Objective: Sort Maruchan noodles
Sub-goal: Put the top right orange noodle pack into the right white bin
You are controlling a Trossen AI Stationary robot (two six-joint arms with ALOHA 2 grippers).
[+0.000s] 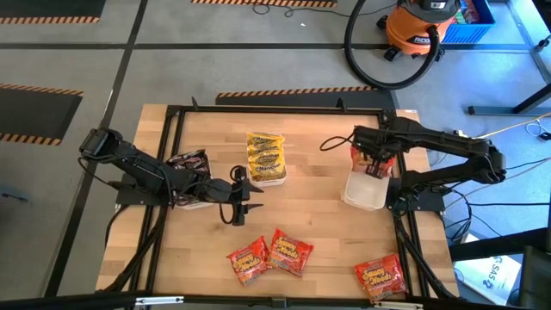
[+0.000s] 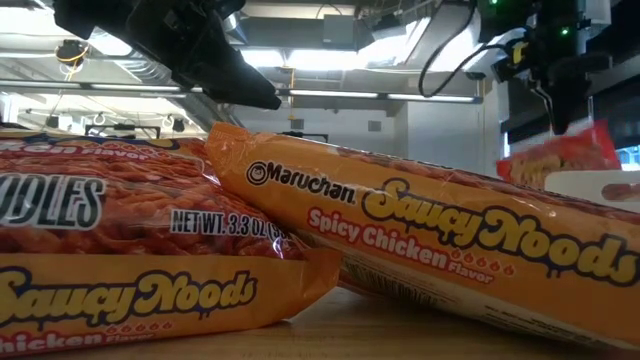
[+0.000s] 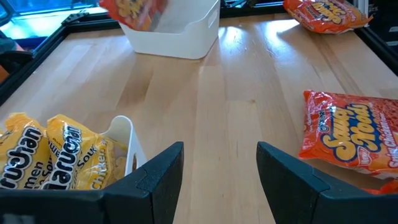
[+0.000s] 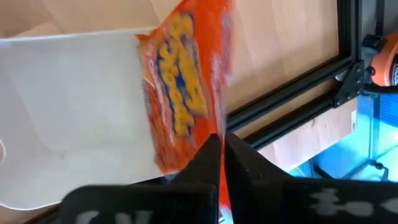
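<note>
My right gripper (image 1: 376,165) is shut on a red-orange noodle packet (image 4: 186,81) above a white tray (image 1: 366,191) at the table's right. Three more red-orange packets lie flat near the table's near edge (image 1: 248,261), (image 1: 290,251), (image 1: 381,277). Yellow packets (image 1: 265,155) stand stacked in a second white tray (image 3: 124,140) at the middle far side. Dark packets (image 1: 188,161) lie by my left arm. My left gripper (image 1: 237,196) hovers open over bare wood near the yellow packets, touching nothing. My right gripper pinches the red-orange packet by one end edge (image 4: 219,127) between its two fingers, coming from above and pointing down. The packet hangs below the fingers, lifted clear, its lower part (image 2: 560,155) over the white tray's (image 2: 600,185) opening.
A black metal frame (image 1: 172,114) borders the wooden table. In the low view two red-orange packets (image 2: 430,240) fill the foreground. Bare wood lies between the trays and the near packets. A shop vacuum and hose (image 1: 417,30) stand on the floor beyond the table.
</note>
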